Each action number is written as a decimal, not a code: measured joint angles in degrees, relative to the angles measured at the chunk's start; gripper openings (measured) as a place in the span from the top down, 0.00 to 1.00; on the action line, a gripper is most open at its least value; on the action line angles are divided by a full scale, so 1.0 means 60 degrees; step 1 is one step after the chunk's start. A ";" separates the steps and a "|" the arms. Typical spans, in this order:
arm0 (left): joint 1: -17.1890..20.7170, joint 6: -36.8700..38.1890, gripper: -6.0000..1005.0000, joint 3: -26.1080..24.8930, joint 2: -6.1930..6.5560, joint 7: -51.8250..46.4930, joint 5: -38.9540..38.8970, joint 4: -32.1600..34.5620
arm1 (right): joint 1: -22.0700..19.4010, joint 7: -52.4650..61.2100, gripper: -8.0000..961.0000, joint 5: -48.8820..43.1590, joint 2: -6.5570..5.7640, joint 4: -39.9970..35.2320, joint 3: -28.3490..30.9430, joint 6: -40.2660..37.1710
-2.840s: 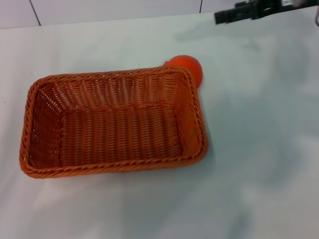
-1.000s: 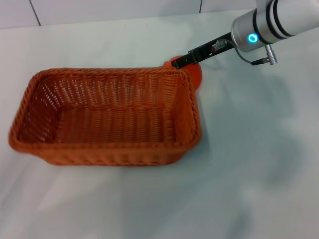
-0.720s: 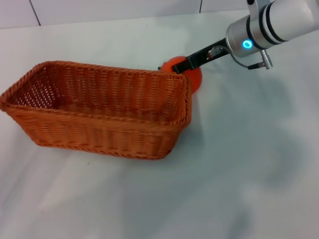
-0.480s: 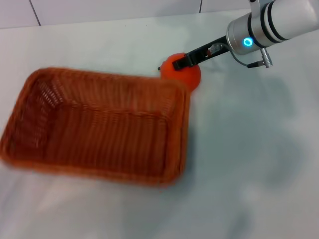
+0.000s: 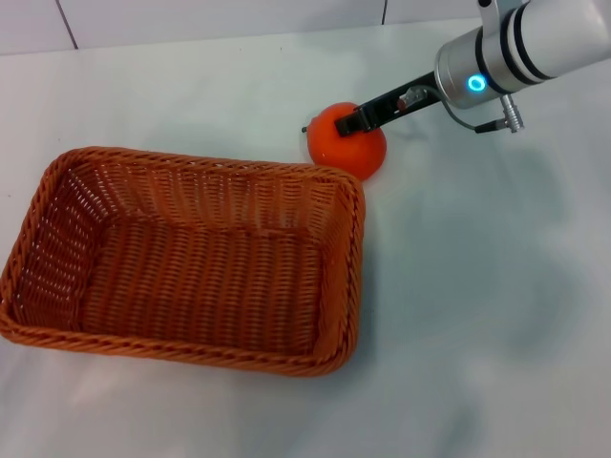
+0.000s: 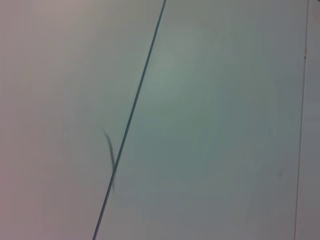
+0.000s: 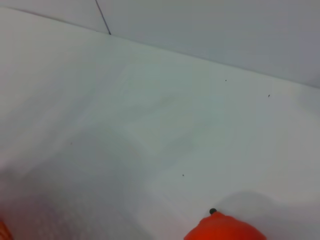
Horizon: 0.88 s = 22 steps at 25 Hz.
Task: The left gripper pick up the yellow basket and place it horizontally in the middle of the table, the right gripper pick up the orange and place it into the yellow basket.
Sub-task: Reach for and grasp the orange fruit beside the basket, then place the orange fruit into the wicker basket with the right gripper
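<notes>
The yellow basket [image 5: 186,262] lies flat, open side up, left of centre on the white counter [image 5: 477,315]. Just beyond its far right corner sits the orange [image 5: 346,140], close but apart. The right tool [image 5: 351,121] reaches in from the right, black fingers against the fruit's top; whether they grip it, I cannot tell.

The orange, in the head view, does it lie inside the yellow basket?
No, the orange sits on the table just outside the far right corner of the yellow basket, under the right gripper.
</notes>
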 joint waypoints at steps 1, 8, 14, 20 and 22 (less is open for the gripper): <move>0.0000 -0.0003 0.43 -0.0001 0.0001 0.0000 0.0000 0.0000 | -0.0018 -0.0022 0.59 0.0008 0.0007 -0.0002 0.0000 0.0000; 0.0012 0.0004 0.43 -0.0020 0.0002 0.0000 0.0000 0.0000 | -0.0157 -0.0098 0.65 0.0161 0.0028 -0.0062 0.0105 0.0025; 0.0051 0.0023 0.43 -0.0019 0.0002 0.0000 0.0001 0.0000 | -0.0724 -0.0583 0.71 0.1776 -0.0071 -0.0607 0.0127 -0.0303; 0.0058 0.0055 0.43 -0.0019 0.0002 -0.0009 -0.0005 -0.0001 | -0.1388 -0.1382 0.77 0.4074 -0.0175 -0.1254 0.0252 -0.1307; 0.0059 0.0057 0.43 -0.0019 0.0002 -0.0044 -0.0010 -0.0001 | -0.1482 -0.1734 0.79 0.4761 -0.0178 -0.1357 0.0307 -0.1904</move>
